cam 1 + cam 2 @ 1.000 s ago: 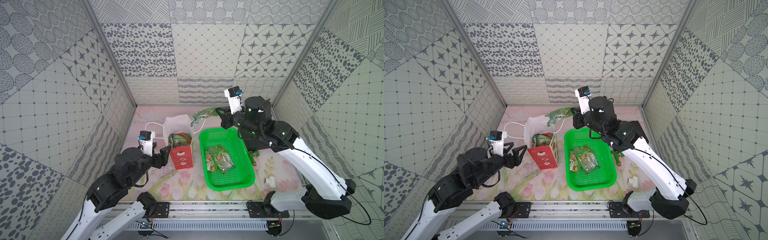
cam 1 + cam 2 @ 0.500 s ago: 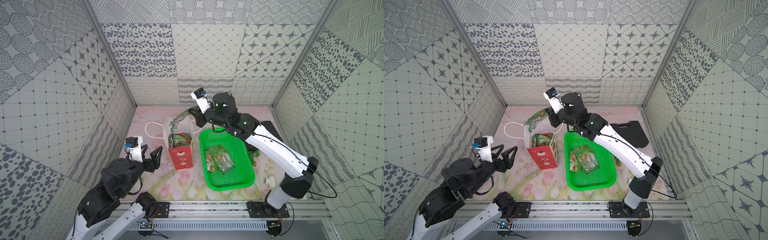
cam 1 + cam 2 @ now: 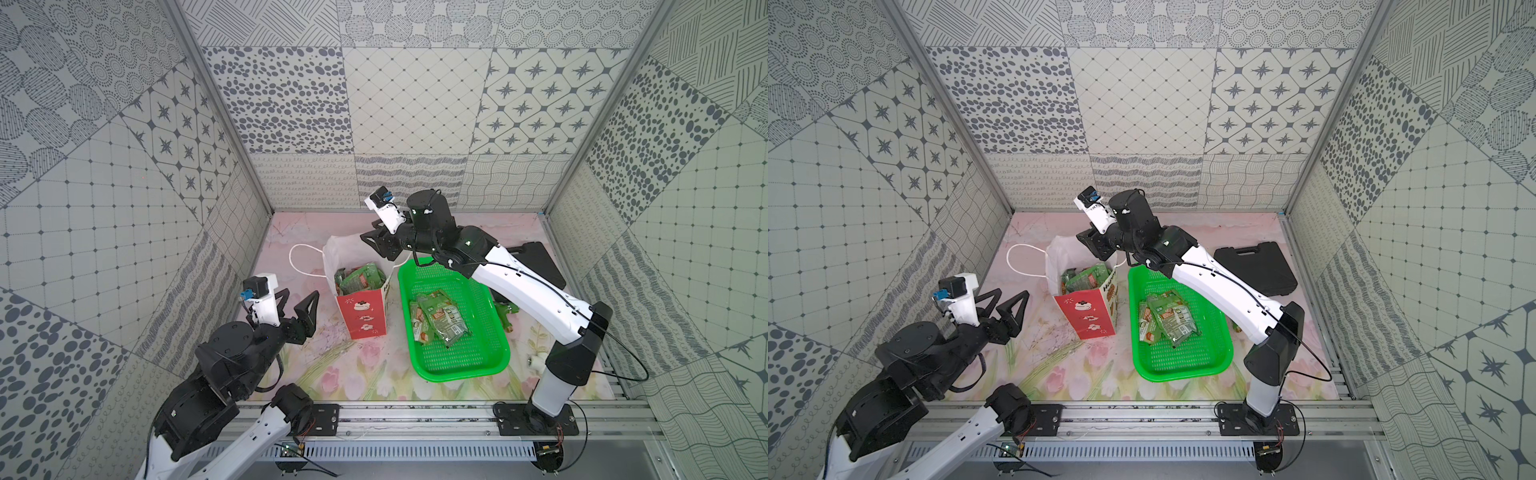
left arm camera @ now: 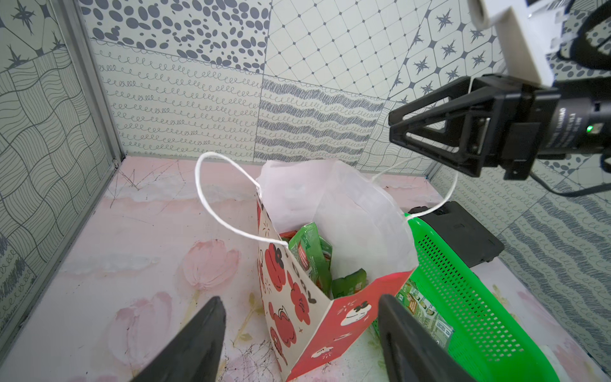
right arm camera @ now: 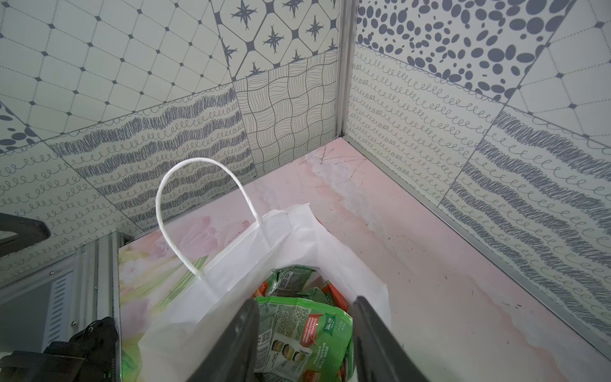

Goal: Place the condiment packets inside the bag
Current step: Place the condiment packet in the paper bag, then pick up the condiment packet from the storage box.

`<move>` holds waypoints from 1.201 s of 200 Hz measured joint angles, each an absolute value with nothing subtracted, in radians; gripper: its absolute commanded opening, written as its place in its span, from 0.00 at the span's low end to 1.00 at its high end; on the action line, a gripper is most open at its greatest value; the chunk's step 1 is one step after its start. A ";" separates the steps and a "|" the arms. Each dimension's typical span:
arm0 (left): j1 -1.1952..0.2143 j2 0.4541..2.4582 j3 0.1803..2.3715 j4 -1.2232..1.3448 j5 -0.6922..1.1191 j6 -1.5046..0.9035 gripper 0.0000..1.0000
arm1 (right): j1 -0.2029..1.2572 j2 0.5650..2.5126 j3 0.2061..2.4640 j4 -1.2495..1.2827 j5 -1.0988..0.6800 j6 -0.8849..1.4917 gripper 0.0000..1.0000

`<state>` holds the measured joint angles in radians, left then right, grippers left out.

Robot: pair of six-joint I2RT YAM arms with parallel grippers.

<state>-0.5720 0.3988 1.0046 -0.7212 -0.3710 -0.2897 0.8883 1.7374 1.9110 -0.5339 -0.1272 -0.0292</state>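
"Where have the condiment packets [image 3: 438,322] got to?"

"They're split. A loose heap lies in the green mesh basket [image 3: 461,370], right of centre in both top views. Others are already down inside the gift bag [image 3: 361,316], which stands upright just left of the basket, about mid-frame."

"And the grippers?"

"The right gripper [image 3: 376,246] hangs over the bag's mouth, a little above centre, with its jaws parted and nothing between them. Its wrist view looks straight down on a green packet [image 5: 307,334] lying inside the bag. The left gripper [image 3: 301,296] sits at lower left, wide open and empty, near the bag's red front but clear of it."

"How would those sachets handle?"

"Light, floppy and glossy, I'd guess, so slippery. They overlap too, so one pinch might lift two. I'd take the top one of the heap by a free edge or corner. The paper bag looks light as well, and a knock on its rim could tip it."
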 measured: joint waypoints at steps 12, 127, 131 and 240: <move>-0.572 0.408 1.005 -0.721 -0.362 -0.290 0.76 | 0.888 1.701 1.893 -0.534 -0.119 -0.020 0.53; -0.572 0.656 1.165 -0.708 -0.063 -0.351 0.85 | 0.776 1.113 1.256 -0.513 0.052 0.173 0.87; -0.572 0.667 1.174 -0.707 -0.052 -0.352 0.85 | 0.758 1.089 1.225 -0.513 0.058 0.187 0.88; -0.816 0.987 1.371 -0.742 0.042 -0.430 0.90 | 0.427 0.782 0.730 -0.519 0.063 0.397 0.97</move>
